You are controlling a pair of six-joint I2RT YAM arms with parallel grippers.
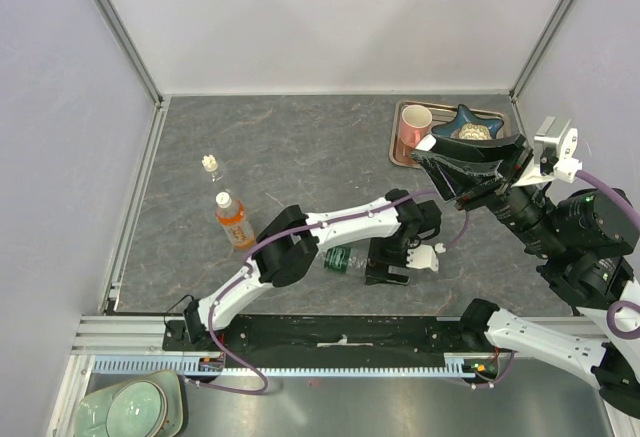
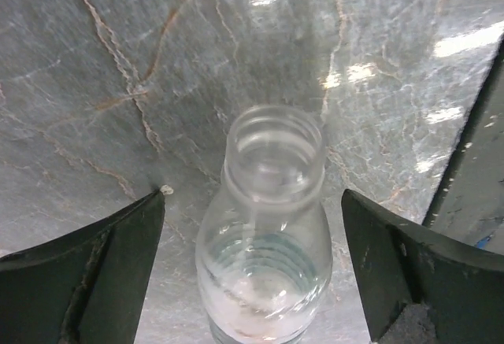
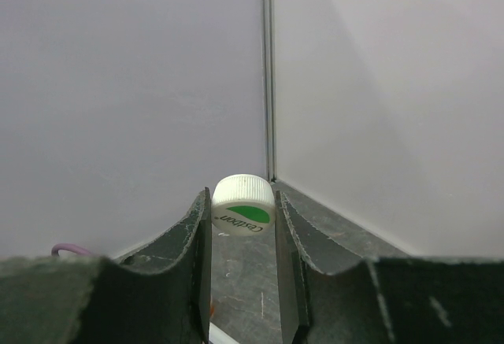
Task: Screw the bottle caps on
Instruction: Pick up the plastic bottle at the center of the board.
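The clear bottle (image 2: 264,257) with the green label (image 1: 345,260) is uncapped, its open mouth showing in the left wrist view. My left gripper (image 2: 252,194) is open, with a finger on each side of the bottle and a gap on both sides. Raised near the tray, my right gripper (image 3: 242,202) is shut on a white bottle cap (image 3: 244,206) with a green mark. The same cap (image 1: 427,143) shows at the gripper's tip (image 1: 432,149) from above. The orange bottle (image 1: 233,220) and the tiny clear bottle (image 1: 211,167) stand at the left, each with a pale top.
At the back right, a metal tray (image 1: 397,147) holds a pink mug (image 1: 415,122) and a blue star-shaped object (image 1: 468,127). Pale green dishes (image 1: 130,407) lie below the table's near edge at the left. Walls enclose the table on three sides.
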